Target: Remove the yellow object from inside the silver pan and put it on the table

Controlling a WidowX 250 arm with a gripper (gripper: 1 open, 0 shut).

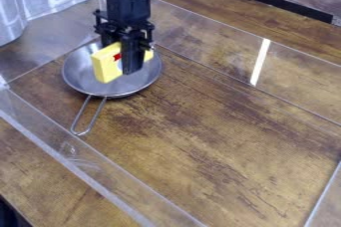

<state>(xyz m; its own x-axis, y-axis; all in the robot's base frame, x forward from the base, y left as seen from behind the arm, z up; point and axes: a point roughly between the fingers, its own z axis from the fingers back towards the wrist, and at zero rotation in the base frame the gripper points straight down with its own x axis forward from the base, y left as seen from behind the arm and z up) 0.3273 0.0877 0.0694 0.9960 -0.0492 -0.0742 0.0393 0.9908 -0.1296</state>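
Gripper (pixel 127 57) clamps yellow object (pixel 107 64) above silver pan (pixel 94 82).

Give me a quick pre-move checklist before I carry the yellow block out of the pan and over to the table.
1. Fingers shut on the yellow object: ok, they pinch its right side.
2. Block lifted clear of the silver pan: cannot tell; it still overlaps the pan in this view.
3. Block sitting square in the grip: not ok, it hangs off to the left of the fingers.
4. Bare table to the right of the pan for a drop spot: ok.
5. Pan handle out of the path: ok, it points toward the camera.
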